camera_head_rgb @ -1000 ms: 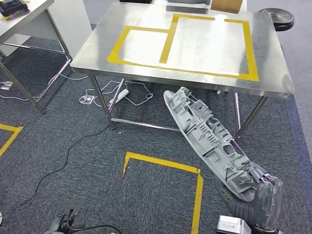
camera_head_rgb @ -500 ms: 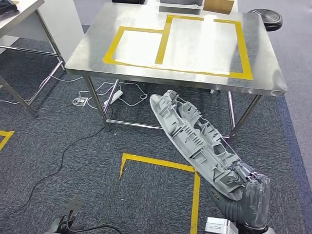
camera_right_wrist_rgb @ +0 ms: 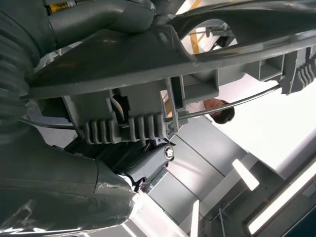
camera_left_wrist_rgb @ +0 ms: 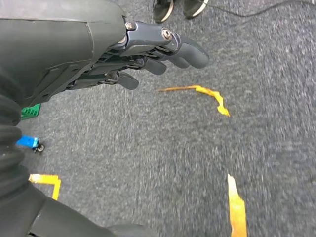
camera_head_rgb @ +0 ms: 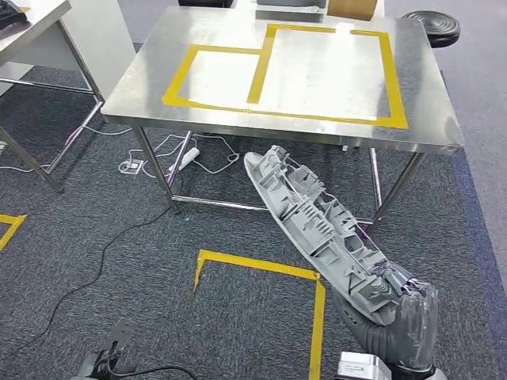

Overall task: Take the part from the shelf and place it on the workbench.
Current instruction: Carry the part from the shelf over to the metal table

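One part in hand, desk straight ahead

One grey moulded plastic part (camera_head_rgb: pixel 325 229), long and ribbed, gripped at its near end by the right robot hand (camera_head_rgb: pixel 406 324) and carried slantwise, far tip aimed up toward the steel desk (camera_head_rgb: pixel 430 119). Held by one end probably because that leaves the length free to slide over the desk edge; ribbed face up, smooth shell down. Right wrist view: fingers (camera_right_wrist_rgb: pixel 149 160) wrapped under the part's ribs, closed firmly on it. Part off the shelf already, in the air above the carpet (camera_head_rgb: pixel 89 237), tip near the desk's front edge but lower than the top, not touching. Yellow tape rectangles (camera_head_rgb: pixel 325 75) on the desk top likely mark the drop zone; yellow tape outline (camera_head_rgb: pixel 263 269) on the floor likely marks a standing spot.

Left robot hand (camera_left_wrist_rgb: pixel 149 54) hanging low over the carpet, fingers loosely extended and apart, holding nothing, kept out of the way.

Against the earlier head views: whole scene shifted, desk sitting a little lower and more centred, so camera moved with the body. Part in much the same pose relative to the hand, grip unchanged.
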